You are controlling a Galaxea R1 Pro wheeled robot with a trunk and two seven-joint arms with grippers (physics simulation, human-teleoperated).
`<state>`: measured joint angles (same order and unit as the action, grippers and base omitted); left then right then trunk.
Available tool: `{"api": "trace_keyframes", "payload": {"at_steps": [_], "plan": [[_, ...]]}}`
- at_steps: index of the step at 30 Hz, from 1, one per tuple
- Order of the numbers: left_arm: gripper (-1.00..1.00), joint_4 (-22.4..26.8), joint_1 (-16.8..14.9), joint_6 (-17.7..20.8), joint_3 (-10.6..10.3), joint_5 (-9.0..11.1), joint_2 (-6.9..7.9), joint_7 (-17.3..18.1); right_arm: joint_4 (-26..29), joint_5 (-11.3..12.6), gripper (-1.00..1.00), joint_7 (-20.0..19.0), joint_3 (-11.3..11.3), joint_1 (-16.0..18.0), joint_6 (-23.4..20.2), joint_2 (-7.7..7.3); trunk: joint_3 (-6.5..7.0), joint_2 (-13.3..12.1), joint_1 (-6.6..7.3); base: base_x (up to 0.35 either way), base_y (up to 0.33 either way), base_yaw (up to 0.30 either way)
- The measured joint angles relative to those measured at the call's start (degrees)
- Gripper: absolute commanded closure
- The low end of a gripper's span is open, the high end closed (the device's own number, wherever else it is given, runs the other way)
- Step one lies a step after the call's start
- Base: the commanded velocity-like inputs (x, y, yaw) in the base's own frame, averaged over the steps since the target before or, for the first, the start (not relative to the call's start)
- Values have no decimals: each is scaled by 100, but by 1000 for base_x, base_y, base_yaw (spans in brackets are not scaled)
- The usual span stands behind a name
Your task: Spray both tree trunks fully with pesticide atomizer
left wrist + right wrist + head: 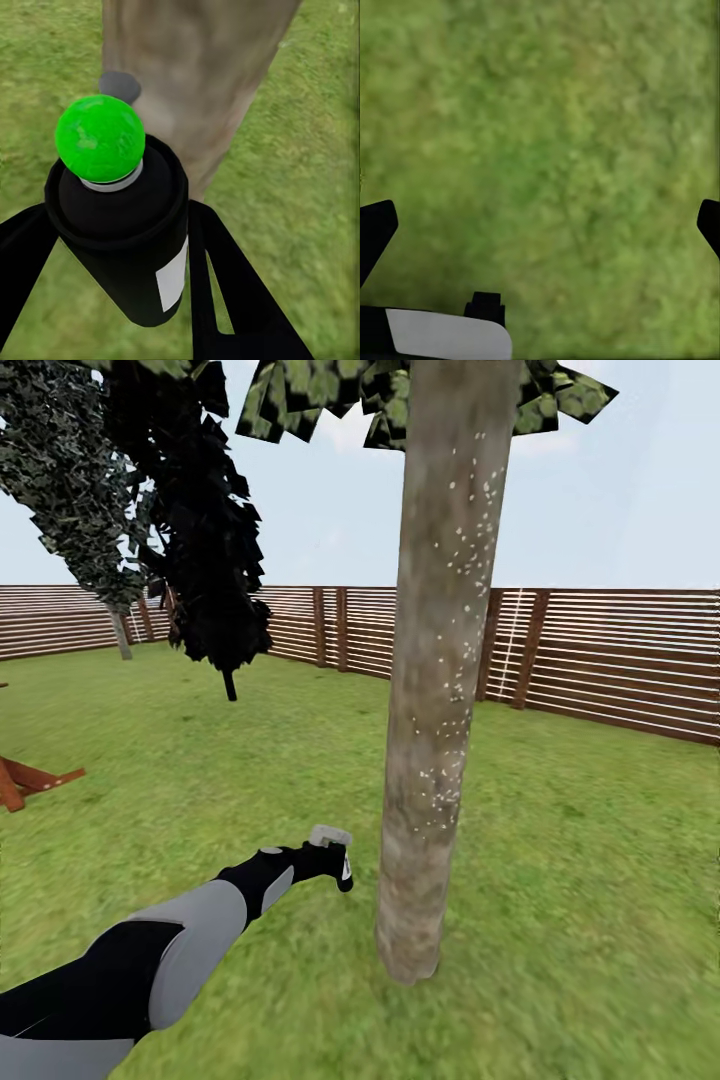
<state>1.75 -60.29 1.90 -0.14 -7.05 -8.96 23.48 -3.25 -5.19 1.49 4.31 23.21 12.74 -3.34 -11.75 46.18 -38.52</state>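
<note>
Left gripper [112,262] clamped on the small black spray bottle with green cap and white label [120,232], aimed near the speckled grey-brown trunk [440,690]; right gripper [540,225] spread over grass; risk: low aim leaves upper bark uncovered.

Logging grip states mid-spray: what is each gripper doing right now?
Left gripper: shut on the pesticide atomizer, aimed at the tree trunk.
Right gripper: open, holding nothing, over the grass.
</note>
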Motion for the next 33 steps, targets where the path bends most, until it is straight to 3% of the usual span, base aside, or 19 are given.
{"api": "trace_keyframes", "payload": {"at_steps": [10, 15, 26, 33], "plan": [[100, 0, 0, -4, 1, 1, 0, 281, 0, 0, -100, 0, 0, -1, 0, 0, 0, 1, 1, -239, 61, -5], [100, 0, 0, -5, -2, -1, 0, 281, 0, -1, -100, 0, 1, -1, 0, 0, 0, 0, 0, -21, 0, -68], [100, 0, 0, -6, -2, -1, 0, 285, 0, 0, -100, 0, 0, -1, 0, 0, 0, 0, 0, 0, 5, -257], [100, 0, 0, 1, -1, 0, 0, 289, 0, 0, -100, 0, 0, -1, 0, 0, 0, 0, 0, 0, 288, -30]]}}
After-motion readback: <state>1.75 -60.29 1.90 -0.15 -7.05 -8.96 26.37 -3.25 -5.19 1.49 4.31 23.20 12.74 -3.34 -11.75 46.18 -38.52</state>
